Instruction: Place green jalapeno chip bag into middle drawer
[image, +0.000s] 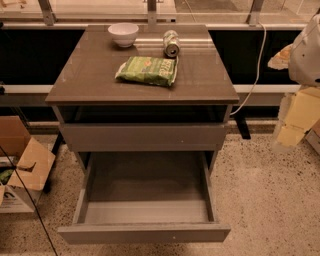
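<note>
The green jalapeno chip bag (147, 70) lies flat on the grey cabinet top (90, 75), near its middle. The middle drawer (145, 212) is pulled wide open below, and its grey floor is bare. The other flat grey drawer front (142, 137) above it is shut. My gripper (296, 120) shows as a pale, blurred shape at the right edge. It is beside the cabinet, well right of the bag and above the floor. It holds nothing that I can see.
A white bowl (123, 34) and a small silver-green can (171, 44) on its side sit at the back of the cabinet top. An open cardboard box (22, 165) stands on the floor at the left. A white cable (257, 65) hangs at the right behind the cabinet.
</note>
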